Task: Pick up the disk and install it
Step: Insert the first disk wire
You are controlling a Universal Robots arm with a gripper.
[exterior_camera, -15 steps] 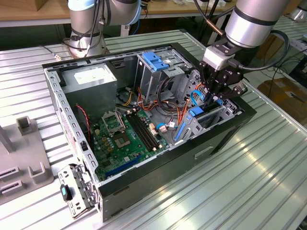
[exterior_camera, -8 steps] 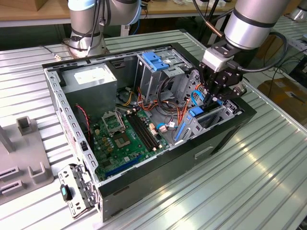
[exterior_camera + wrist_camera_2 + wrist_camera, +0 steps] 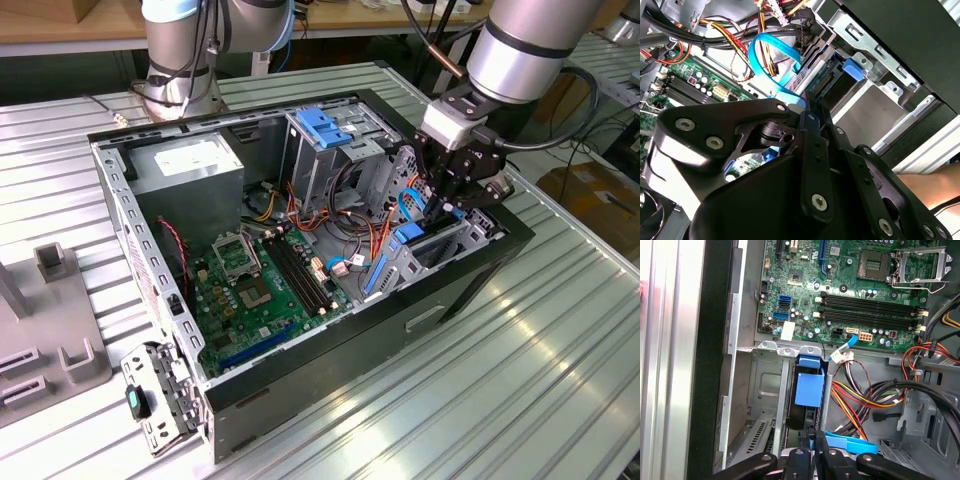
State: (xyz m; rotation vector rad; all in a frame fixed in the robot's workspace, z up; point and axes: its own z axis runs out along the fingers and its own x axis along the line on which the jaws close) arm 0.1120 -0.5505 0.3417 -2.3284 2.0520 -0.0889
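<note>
Black jointed fingers [image 3: 812,442] pinch blue-framed disk [image 3: 809,382] edge-on in the metal bay [image 3: 765,385].

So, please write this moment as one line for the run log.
gripper: shut on disk | disk: upright in the bay slot | case: open
</note>
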